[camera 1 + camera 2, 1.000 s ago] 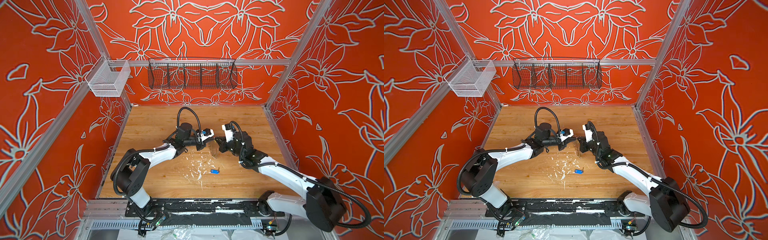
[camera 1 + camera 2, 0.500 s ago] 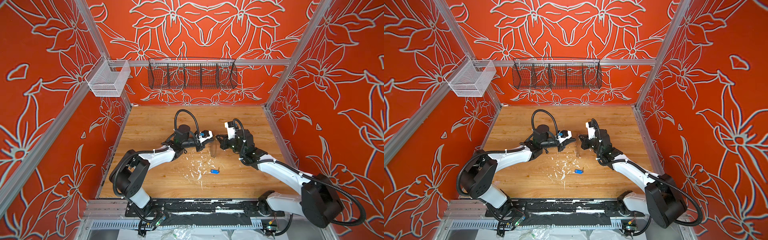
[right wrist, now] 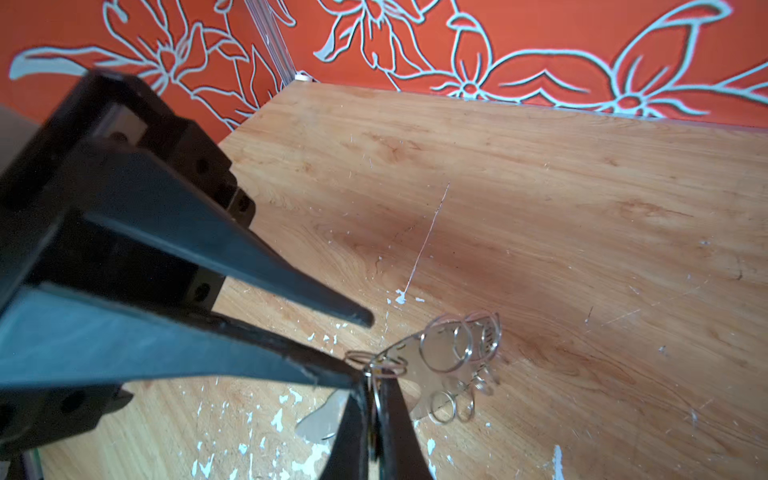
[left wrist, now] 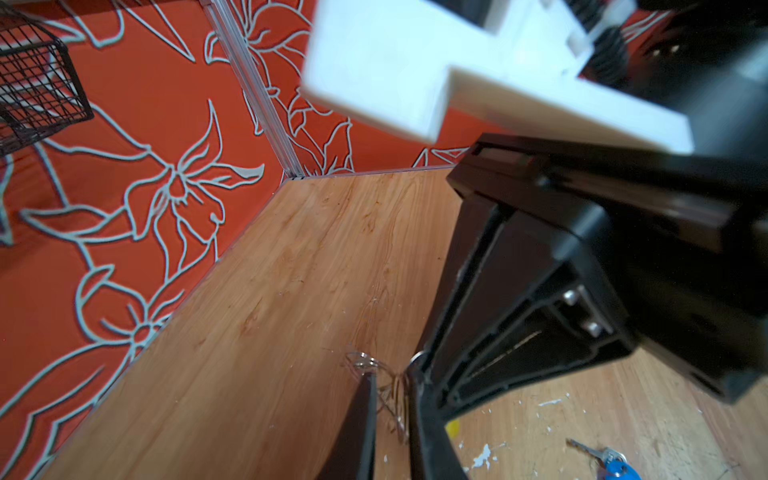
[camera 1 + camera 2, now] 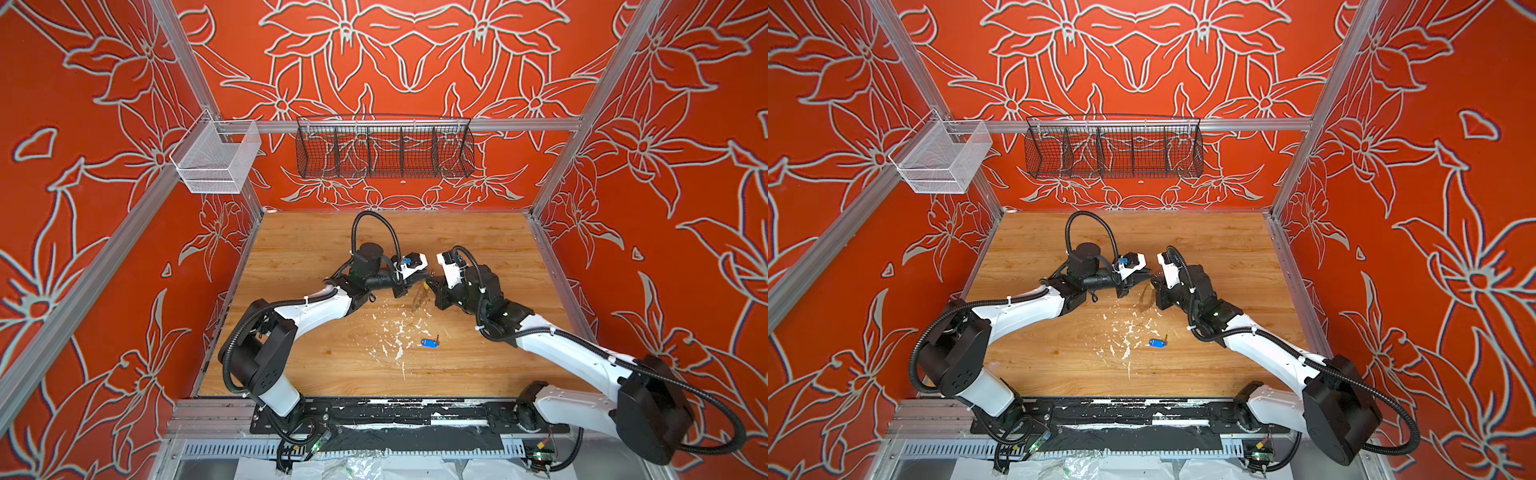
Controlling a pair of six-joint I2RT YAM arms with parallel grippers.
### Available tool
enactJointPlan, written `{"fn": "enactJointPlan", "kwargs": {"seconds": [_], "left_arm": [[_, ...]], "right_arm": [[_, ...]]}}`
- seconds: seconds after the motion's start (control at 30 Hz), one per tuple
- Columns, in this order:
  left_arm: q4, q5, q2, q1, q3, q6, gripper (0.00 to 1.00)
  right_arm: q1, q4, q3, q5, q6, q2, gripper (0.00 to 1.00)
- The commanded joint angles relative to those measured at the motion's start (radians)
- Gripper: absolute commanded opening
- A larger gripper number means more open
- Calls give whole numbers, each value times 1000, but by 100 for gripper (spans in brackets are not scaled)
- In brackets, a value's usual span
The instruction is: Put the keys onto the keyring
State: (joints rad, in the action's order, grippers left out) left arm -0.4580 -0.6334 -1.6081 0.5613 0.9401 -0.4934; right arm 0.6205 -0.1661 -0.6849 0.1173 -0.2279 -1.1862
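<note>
The keyring [image 3: 432, 365], a flat grey plate with wire loops, hangs tilted above the table between both grippers, also in both top views [image 5: 419, 297] [image 5: 1144, 299]. My right gripper [image 3: 376, 415] [image 5: 433, 286] is shut on one wire loop at the plate's edge. A bit of yellow [image 4: 453, 427] shows beside its fingers. My left gripper [image 4: 392, 415] [image 3: 359, 349] [image 5: 417, 281] is open a little, its fingers on either side of the loops without pinching them. The blue-tagged key [image 5: 429, 342] [image 5: 1158, 342] [image 4: 615, 463] lies on the wooden table nearer the front.
White paint flecks [image 5: 395, 332] dot the table's middle. A black wire basket [image 5: 384, 147] hangs high on the back rail, and a white mesh basket [image 5: 214, 160] on the left rail. Red patterned walls close in the sides.
My left gripper's jaws have parted from shut to slightly open. The right gripper stays shut with the keyring hanging from it, and both wrists shifted only slightly.
</note>
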Motion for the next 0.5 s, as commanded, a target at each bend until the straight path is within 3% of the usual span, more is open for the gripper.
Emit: {"fn": "enactJointPlan", "kwargs": {"seconds": [0.0,0.47], "left_arm": [[1,2,-5,-11,-36,0,17],[46,-4,24,-17,-43,-9,17]], "right_arm": [[7,3,-20,-36,42,-13,0],[19,19,-44,2,76,-35,0]]}}
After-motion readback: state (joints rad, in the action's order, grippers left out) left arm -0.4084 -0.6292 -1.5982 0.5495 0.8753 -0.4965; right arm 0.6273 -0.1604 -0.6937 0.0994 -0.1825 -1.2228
